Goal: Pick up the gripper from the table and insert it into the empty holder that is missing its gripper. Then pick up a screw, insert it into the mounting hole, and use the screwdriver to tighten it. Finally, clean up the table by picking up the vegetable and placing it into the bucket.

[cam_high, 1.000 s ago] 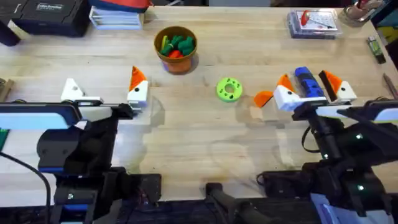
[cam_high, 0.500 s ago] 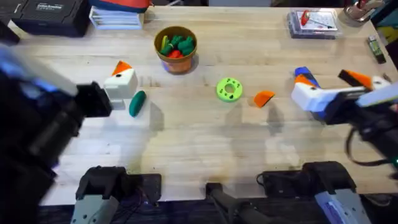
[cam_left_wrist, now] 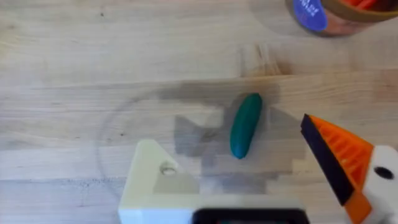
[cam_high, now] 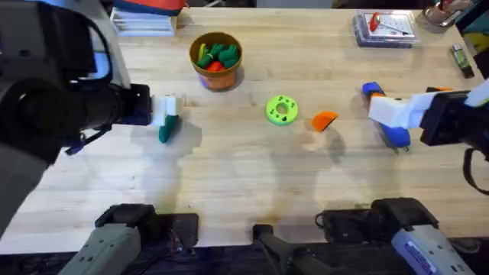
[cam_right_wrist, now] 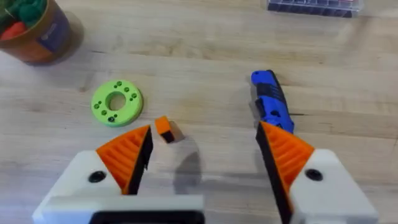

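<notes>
The dark green vegetable [cam_high: 166,130] [cam_left_wrist: 245,124] lies on the table, and my left gripper [cam_high: 163,113] [cam_left_wrist: 227,140] hangs open just above it. One left finger is the bare white holder [cam_left_wrist: 152,180] with a mounting hole; the other carries an orange pad. The small orange wedge [cam_high: 325,120] [cam_right_wrist: 165,129] lies loose right of the green disc [cam_high: 281,109] [cam_right_wrist: 117,102]. My right gripper [cam_high: 412,101] [cam_right_wrist: 204,130] is open and empty over the blue screwdriver [cam_high: 388,126] [cam_right_wrist: 270,106]. The bucket [cam_high: 217,72] [cam_left_wrist: 339,18] [cam_right_wrist: 37,37] holds toy vegetables.
A clear plastic box [cam_high: 386,29] sits at the back right. A black case [cam_high: 57,19] and a stack of trays [cam_high: 145,19] stand at the back left. The left arm looms large and dark over the table's left side.
Both arms have lifted off the table. The left arm rose close under the camera, uncovering the vegetable. The right gripper drew back to the right, away from the orange wedge.
</notes>
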`<act>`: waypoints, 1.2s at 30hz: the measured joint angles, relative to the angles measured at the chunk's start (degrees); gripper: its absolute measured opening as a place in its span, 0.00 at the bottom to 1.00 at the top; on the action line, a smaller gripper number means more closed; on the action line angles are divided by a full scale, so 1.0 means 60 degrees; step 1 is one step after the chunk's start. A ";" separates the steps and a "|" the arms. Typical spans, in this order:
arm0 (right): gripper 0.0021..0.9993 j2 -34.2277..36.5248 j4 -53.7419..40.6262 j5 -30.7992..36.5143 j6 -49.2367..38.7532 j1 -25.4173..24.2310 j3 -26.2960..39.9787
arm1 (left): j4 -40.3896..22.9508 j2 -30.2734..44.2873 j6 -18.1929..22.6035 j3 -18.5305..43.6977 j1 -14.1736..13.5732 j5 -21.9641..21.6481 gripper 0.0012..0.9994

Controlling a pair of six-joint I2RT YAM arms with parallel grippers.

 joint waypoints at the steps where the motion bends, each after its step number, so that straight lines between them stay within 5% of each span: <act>1: 0.99 0.0002 -0.0016 0.0006 0.0000 0.0000 0.0000 | -0.0002 0.0193 0.0000 0.0000 0.0000 0.0000 0.99; 4: 0.99 0.0002 -0.0039 0.0010 0.0000 0.0000 0.0007 | 0.0007 0.0883 -0.0001 0.0000 0.0000 0.0006 0.98; 10: 0.99 0.0002 -0.0024 0.0013 0.0000 0.0000 0.0007 | 0.0014 0.1684 0.0226 0.0000 0.0000 0.0031 0.08; 12: 0.99 0.0002 -0.0025 0.0013 0.0000 0.0000 0.0007 | 0.0012 0.1592 0.0393 0.0004 -0.0004 0.0157 0.17; 17: 0.99 0.0000 -0.0038 0.0015 0.0000 0.0000 0.0007 | 0.0334 0.0734 0.0527 0.0103 -0.0004 0.1044 0.92; 18: 0.99 0.0002 -0.0050 0.0017 0.0000 0.0000 0.0007 | 0.0440 0.0524 0.0542 0.0145 -0.0004 0.1232 0.97; 27: 0.99 0.0002 -0.0730 0.0019 0.0000 0.0000 0.0007 | 0.0664 -0.0705 0.0513 0.0311 -0.0011 0.2355 0.99; 36: 0.99 0.0002 -0.1971 0.0079 0.0000 0.0000 0.0007 | 0.2910 -0.0628 0.0193 0.0313 -0.0011 0.5660 0.99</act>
